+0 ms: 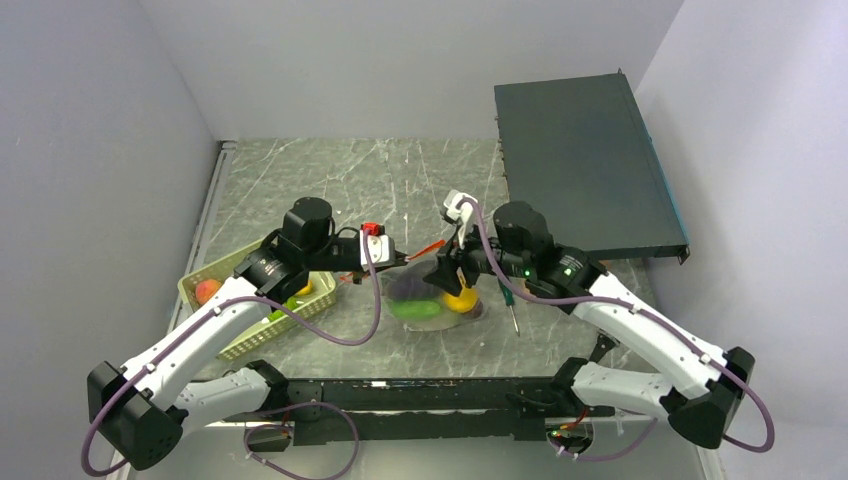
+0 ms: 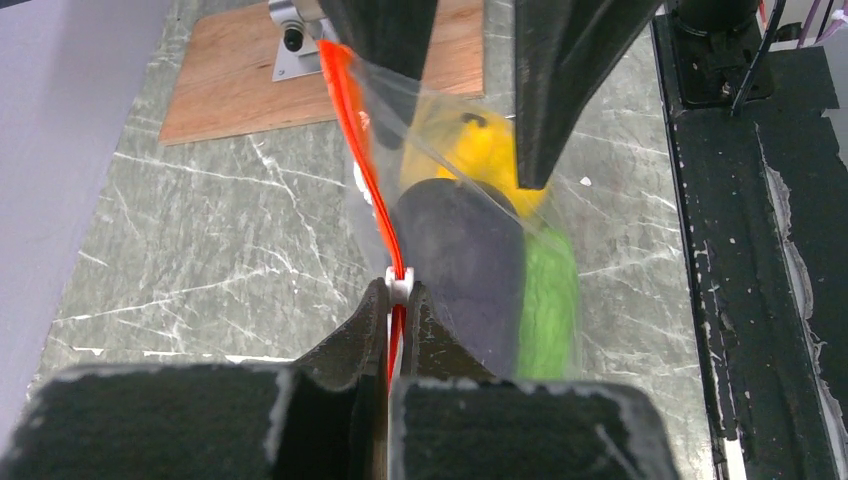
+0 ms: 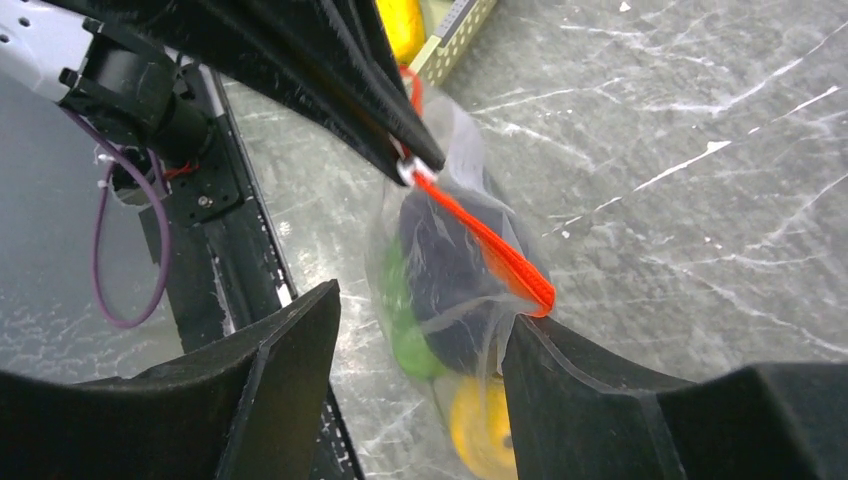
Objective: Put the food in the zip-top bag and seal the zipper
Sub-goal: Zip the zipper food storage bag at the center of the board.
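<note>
Well, the zip-top bag (image 1: 432, 300) is in the middle of the top view, between the two arms. Inside it I see a yellow piece (image 2: 470, 150), a dark purple piece (image 2: 460, 260) and a green piece (image 2: 550, 300) of food.

The left gripper (image 2: 400, 305) is pinched tight on the zipper (image 3: 480, 240), right by the little white slider (image 2: 400, 288). The right gripper (image 3: 422, 305) has its fingers spread wide around the bag's other end, and the red strip's tip touches one finger.

A green basket (image 1: 215, 275) with more food sits at the left. A screwdriver (image 1: 511, 305) lies just right of the bag. A big dark box (image 1: 585, 170) fills the upper right.
</note>
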Robot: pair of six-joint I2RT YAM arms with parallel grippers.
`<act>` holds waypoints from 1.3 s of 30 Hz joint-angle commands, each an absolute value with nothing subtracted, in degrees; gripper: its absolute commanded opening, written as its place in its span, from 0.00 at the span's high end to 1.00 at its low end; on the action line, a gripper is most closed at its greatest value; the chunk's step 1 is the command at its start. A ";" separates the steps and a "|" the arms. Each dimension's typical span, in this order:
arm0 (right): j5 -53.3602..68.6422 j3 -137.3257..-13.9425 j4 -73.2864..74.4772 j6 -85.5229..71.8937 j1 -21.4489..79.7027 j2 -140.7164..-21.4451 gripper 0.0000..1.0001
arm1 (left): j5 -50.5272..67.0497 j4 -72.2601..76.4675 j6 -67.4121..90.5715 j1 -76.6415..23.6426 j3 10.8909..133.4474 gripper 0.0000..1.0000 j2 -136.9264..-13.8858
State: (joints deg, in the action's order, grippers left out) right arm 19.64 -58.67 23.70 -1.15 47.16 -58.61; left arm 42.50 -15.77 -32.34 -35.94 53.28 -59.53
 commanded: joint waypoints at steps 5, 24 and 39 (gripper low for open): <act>20.31 -69.07 26.66 3.90 47.19 -65.45 0.40 | 46.15 -14.20 -33.09 -36.89 55.43 1.00 -59.35; 16.00 -71.34 30.08 4.42 47.14 -61.20 0.28 | 46.58 -14.35 -33.51 -37.14 55.35 1.00 -56.96; 32.91 -76.62 35.37 7.73 47.13 -70.29 0.54 | 46.76 -15.01 -34.09 -38.76 55.20 1.00 -56.27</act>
State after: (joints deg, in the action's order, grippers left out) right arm 27.00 -74.96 33.65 6.17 46.96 -69.63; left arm 44.75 -17.06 -32.42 -38.33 53.28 -57.93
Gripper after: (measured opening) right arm 0.501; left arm 0.035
